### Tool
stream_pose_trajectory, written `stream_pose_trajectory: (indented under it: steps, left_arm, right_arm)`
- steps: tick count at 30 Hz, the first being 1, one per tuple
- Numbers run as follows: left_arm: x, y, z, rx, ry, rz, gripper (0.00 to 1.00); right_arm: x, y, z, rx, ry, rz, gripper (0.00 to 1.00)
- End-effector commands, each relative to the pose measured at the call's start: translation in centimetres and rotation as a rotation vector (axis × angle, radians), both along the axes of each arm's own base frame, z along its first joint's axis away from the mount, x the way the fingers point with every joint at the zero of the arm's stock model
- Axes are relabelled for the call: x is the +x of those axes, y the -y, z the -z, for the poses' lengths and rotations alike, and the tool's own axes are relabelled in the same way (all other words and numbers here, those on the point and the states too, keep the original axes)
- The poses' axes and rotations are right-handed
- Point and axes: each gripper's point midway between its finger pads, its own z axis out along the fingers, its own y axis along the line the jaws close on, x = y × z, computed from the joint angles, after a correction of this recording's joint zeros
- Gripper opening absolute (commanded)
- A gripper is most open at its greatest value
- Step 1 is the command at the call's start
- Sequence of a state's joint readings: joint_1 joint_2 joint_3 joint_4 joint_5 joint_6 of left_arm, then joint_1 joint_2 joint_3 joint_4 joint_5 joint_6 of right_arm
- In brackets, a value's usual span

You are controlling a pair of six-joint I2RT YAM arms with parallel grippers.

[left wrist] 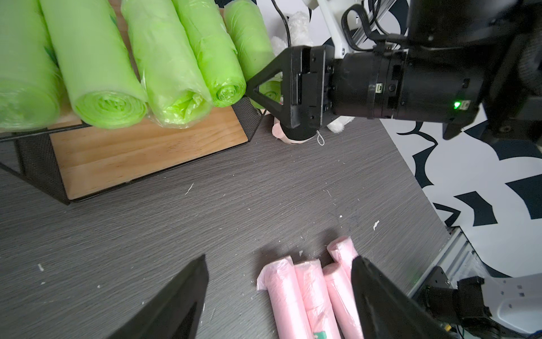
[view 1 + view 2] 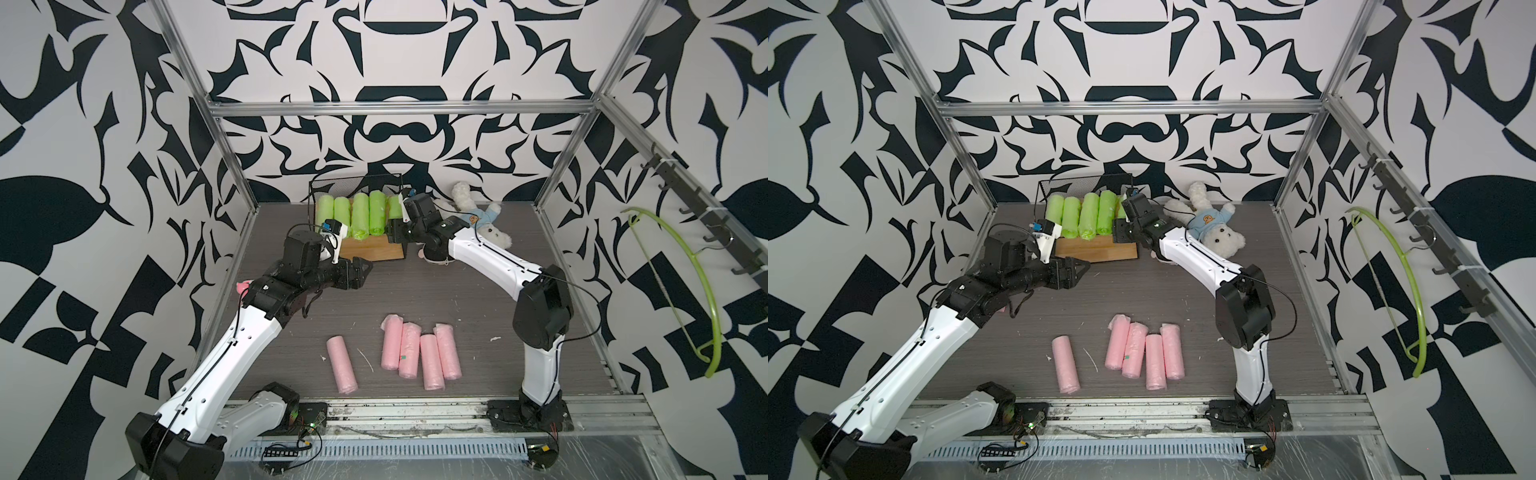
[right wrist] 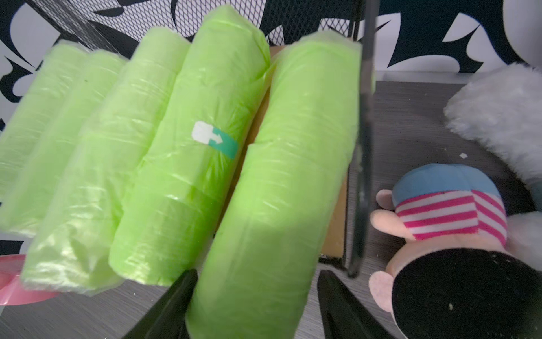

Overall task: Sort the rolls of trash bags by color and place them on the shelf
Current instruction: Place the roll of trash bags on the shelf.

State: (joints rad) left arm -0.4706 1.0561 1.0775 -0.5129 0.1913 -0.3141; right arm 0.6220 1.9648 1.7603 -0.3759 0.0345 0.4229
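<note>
Crinkly lime-green roll between spread right gripper fingers, unclamped; long axis straight out from fingertips; left gripper fingers spread, empty.

No words are legible. One green roll carries a white-and-teal sticker with a white arrow (pointing at the teal end); a pink roll perhaps has one too.
</note>
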Motion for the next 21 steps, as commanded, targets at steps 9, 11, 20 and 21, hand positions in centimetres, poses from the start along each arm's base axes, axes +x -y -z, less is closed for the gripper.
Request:
stream_pose_trajectory:
  steps: [9, 11, 20, 21]
  left_arm:
    - [0.05, 0.02, 0.26, 0.006, 0.004, 0.006, 0.84]
    - [0.04, -0.02, 0.19, 0.005, 0.005, 0.005, 0.84]
    - [0.02, -0.07, 0.48, 0.01, 0.0, 0.003, 0.84]
    - [0.05, -0.06, 0.64, 0.012, -0.004, 0.003, 0.84]
  right_arm:
    - [1.61, -0.01, -2.92, 0.0, 0.087, -0.023, 0.57]
    - [1.54, -0.07, -2.87, -0.011, 0.092, -0.037, 0.55]
    - [1.6, -0.16, -3.22, -0.048, 0.123, -0.085, 0.54]
    - [1.62, -0.17, -3.37, -0.048, 0.126, -0.086, 0.55]
